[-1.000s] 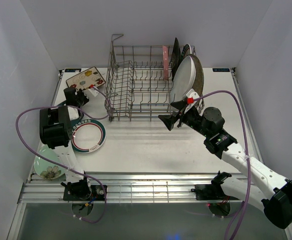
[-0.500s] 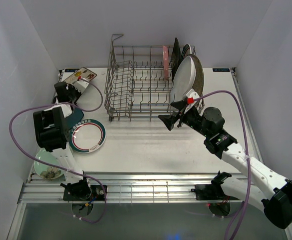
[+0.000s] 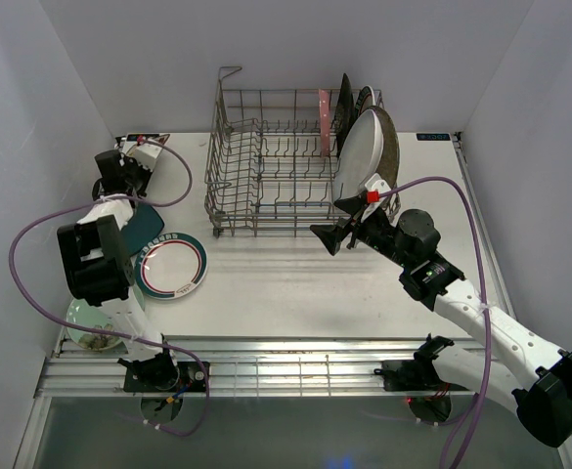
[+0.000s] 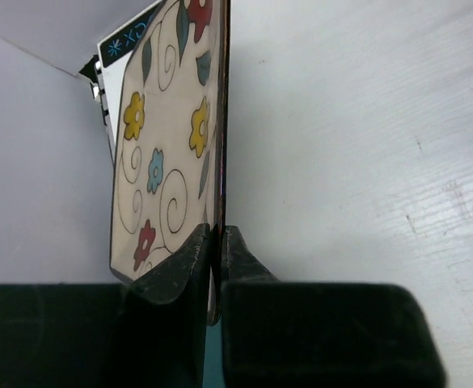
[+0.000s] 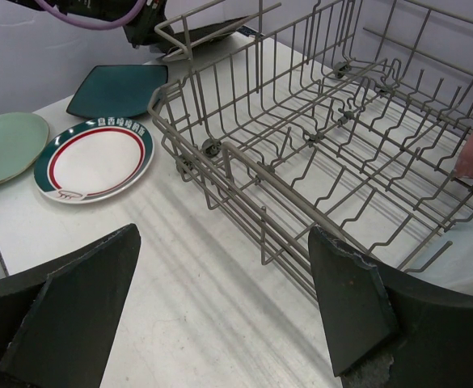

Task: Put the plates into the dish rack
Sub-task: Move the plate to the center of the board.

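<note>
My left gripper (image 3: 132,164) (image 4: 216,236) is shut on the rim of the cream floral square plate (image 4: 159,145), held on edge near the table's back left corner. The grey wire dish rack (image 3: 266,166) (image 5: 317,121) stands at the back. At its right end a white oval plate (image 3: 359,151), a speckled grey plate (image 3: 392,147), a pink plate (image 3: 323,122) and a black plate (image 3: 344,103) stand upright. My right gripper (image 3: 339,220) (image 5: 220,242) hangs open and empty in front of the rack's near right corner.
On the table to the left lie a teal-rimmed round plate (image 3: 173,264) (image 5: 95,160), a teal square plate (image 3: 151,221) (image 5: 119,87) and a pale green plate (image 3: 90,327) (image 5: 6,145). White walls close in the left, back and right sides.
My left gripper has lifted the cream floral plate near the back left corner and turned it on edge. The right arm has not moved.
</note>
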Motion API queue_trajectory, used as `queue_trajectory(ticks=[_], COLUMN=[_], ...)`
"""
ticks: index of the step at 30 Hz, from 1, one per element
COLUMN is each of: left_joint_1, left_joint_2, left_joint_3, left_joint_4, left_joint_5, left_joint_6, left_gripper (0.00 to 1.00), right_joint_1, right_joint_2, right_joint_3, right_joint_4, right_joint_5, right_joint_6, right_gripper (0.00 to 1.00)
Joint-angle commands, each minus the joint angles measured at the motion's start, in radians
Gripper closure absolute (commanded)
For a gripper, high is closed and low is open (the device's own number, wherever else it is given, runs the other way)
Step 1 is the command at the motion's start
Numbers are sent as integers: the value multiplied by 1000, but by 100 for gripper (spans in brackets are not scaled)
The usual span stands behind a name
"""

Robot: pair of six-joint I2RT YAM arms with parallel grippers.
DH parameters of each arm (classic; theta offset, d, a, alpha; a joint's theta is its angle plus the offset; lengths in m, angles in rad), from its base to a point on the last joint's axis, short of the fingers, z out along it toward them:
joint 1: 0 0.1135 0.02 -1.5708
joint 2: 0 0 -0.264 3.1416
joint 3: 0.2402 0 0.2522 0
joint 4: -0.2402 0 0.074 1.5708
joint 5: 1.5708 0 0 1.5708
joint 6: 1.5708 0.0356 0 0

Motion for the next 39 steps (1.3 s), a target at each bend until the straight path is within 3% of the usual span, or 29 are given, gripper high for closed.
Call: queue_trajectory(ticks=[1,5,13,39], left_joint_1=[7,7,7,4], left_joint_2=[-83,-63,-89,-57], left_joint_3=[117,197,203,650], left_joint_4=[-42,-186,-213,-590], left_joint_5=[70,102,106,106], left_joint_6=[-70,-87,-110,-329], left_gripper=[100,100,100,100], right_joint_1=[3,3,3,3], right_joint_2=[-20,-20,-11,-14], right_joint_3=[-7,-7,-2,-5], right_joint_4=[58,58,58,58], right_joint_5=[-16,-16,-22,-24], right_joint_6=[-16,-16,-13,-11], right_gripper=[10,10,10,10])
